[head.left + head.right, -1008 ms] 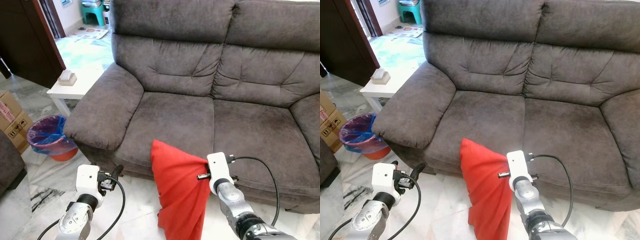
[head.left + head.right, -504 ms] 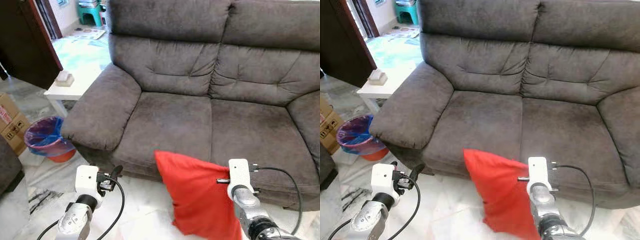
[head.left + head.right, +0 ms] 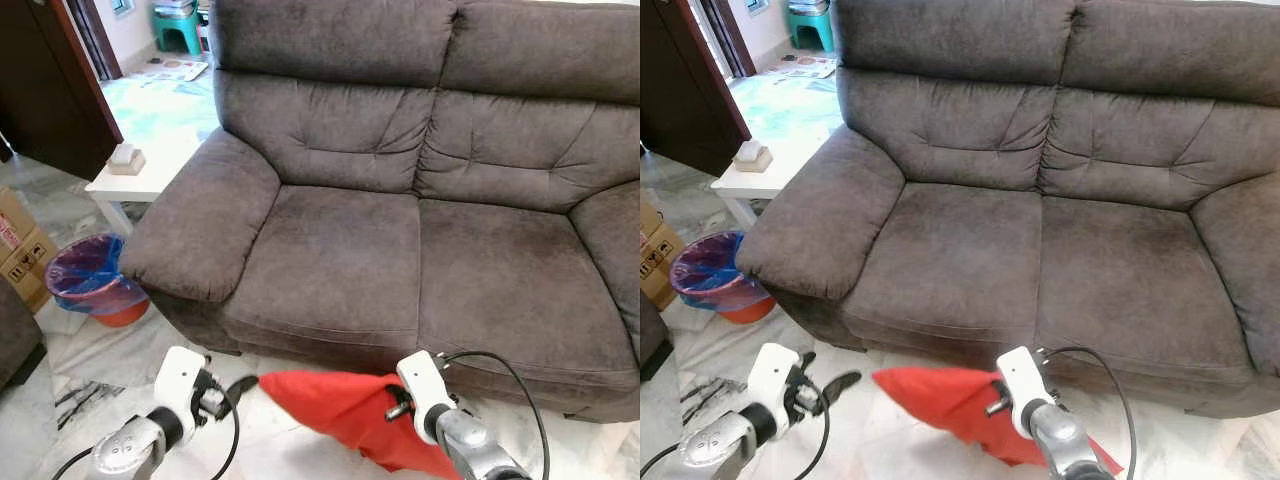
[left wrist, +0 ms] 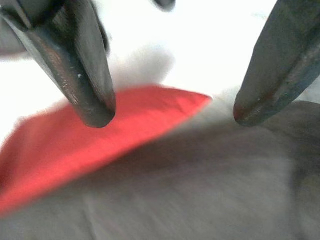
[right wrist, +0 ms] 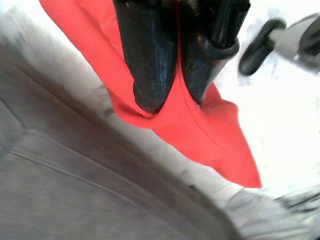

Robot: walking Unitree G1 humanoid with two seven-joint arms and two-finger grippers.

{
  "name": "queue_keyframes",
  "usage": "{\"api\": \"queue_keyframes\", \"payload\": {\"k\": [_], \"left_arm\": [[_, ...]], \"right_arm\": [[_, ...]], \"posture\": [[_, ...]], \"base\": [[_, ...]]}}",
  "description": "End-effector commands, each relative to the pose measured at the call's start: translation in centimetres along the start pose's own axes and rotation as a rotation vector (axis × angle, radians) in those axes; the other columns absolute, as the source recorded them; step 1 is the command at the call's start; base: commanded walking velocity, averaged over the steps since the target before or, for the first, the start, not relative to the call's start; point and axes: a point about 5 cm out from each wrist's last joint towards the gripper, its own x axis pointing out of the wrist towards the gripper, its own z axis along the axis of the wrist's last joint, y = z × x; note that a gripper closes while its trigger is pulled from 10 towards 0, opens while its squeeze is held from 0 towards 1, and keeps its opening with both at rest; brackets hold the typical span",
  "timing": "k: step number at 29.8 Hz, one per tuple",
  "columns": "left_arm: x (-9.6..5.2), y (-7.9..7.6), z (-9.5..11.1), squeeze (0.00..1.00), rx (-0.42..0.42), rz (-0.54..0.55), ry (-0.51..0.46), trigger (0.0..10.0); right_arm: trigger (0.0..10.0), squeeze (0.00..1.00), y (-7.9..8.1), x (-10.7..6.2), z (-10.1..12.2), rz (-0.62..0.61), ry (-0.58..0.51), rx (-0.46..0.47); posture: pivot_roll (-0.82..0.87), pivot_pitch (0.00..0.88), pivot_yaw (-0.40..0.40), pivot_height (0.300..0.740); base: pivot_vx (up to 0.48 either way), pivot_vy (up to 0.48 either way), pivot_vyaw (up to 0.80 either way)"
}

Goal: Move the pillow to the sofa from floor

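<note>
Pillow (image 3: 340, 405), red, hangs low at the bottom centre, pinched in the right gripper (image 5: 172, 97) before the brown sofa (image 3: 400, 240). Left gripper (image 4: 172, 115) gapes beside its tip. Lifting it well above the seat edge seems wise.

A pale marble floor (image 3: 290, 440) carries a dark grey two-seat sofa (image 3: 400, 230), its seat cushions bare. Left of the sofa's armrest stands a small white table (image 3: 150, 180) with a small box (image 3: 125, 158) on top. Beside the table, a bin (image 3: 90, 280) lined with a blue bag sits on the floor, and a cardboard box (image 3: 25, 250) stands near it.
</note>
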Motion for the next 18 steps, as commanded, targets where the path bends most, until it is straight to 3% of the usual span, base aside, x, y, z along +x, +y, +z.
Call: {"api": "queue_keyframes", "payload": {"k": [1,3,5,11,18], "left_arm": [[-0.7,-0.2,-1.1,0.0,0.049,-0.08,0.086,10.0],[-0.9,-0.1,-1.4,0.0,0.082,-0.108,0.117,10.0],[-1.6,-0.4,-2.8,0.0,0.193,-0.193,0.22,10.0],[-2.1,-0.6,-3.9,0.0,0.331,-0.28,0.323,10.0],[-2.3,-0.3,-3.6,0.0,0.403,-0.302,0.325,10.0]], "right_arm": [[10.0,0.0,-0.1,-0.2,1.5,0.095,-0.087,-0.06],[10.0,0.0,0.0,-0.3,1.8,0.141,-0.108,-0.069],[10.0,0.0,0.3,-0.4,2.2,0.24,-0.117,-0.109],[10.0,0.0,0.9,-0.8,2.0,0.396,-0.085,-0.194],[10.0,0.0,1.3,-1.4,2.2,0.548,-0.073,-0.275]], "posture": [[0.22,0.129,-0.004,0.74],[0.22,0.127,-0.003,0.74],[0.22,0.124,-0.003,0.74],[0.22,0.123,-0.006,0.74],[0.21,0.122,-0.006,0.74]], "base": [[0.0,0.0,0.0],[0.0,0.0,0.0],[0.0,0.0,0.0],[0.0,0.0,0.0],[0.0,0.0,0.0]]}}
